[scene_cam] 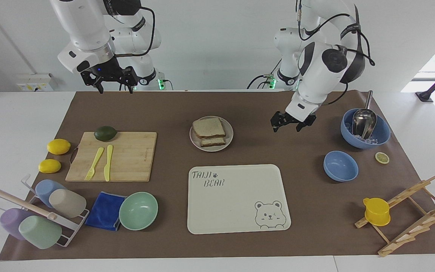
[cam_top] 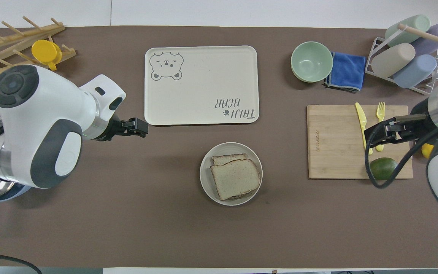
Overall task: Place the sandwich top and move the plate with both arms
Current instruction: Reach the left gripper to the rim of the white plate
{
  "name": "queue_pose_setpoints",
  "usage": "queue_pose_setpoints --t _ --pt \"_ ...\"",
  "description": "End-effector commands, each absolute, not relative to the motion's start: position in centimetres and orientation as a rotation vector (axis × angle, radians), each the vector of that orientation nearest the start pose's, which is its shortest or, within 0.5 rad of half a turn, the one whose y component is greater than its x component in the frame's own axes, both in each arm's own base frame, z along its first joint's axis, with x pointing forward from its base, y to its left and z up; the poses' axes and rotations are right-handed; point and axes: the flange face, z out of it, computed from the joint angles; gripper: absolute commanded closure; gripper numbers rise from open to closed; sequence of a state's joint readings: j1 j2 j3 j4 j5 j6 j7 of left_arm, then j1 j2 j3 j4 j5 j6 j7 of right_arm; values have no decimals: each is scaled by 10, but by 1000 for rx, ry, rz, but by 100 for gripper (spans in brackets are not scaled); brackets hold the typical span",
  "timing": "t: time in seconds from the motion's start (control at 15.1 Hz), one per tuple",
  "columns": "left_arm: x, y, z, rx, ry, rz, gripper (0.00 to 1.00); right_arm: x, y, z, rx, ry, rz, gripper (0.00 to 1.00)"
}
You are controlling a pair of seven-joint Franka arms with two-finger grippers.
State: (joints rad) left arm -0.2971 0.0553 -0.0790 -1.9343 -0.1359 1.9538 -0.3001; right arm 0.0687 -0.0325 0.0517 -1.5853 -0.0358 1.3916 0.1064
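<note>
The sandwich top [scene_cam: 209, 127] lies askew on a second bread slice on the plate [scene_cam: 229, 140], near the middle of the mat. It also shows in the overhead view [cam_top: 235, 179], with the plate's rim [cam_top: 206, 179] around it. No egg shows. My left gripper [scene_cam: 287, 128] is open and empty, well above the bare mat between the plate and the scoop bowl; it also shows in the overhead view [cam_top: 139, 127]. My right gripper [scene_cam: 114, 90] is open and empty, raised over the mat's edge near its base, above the cutting board [cam_top: 384, 133].
The bear tray [scene_cam: 236, 198] lies farther from the robots than the plate. A blue bowl with a metal scoop [scene_cam: 364, 130] and a small blue bowl [scene_cam: 340, 165] stand at the left arm's end. The cutting board [scene_cam: 127, 156], the green bowl [scene_cam: 138, 210] and a cup rack are at the right arm's end.
</note>
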Motion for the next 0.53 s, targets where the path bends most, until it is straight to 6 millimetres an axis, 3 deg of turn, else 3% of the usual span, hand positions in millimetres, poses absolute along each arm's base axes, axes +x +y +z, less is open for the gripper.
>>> queue_pose_setpoints --t 0.0,0.33,0.46 --pt "515 -236 436 -3266 1 99 0 530 36 622 -3142 50 241 0" --pt "514 -243 436 -3273 5 70 0 531 26 616 -3138 17 267 0" --pt "509 -256 422 -3274 34 58 0 530 27 617 -3141 15 282 0"
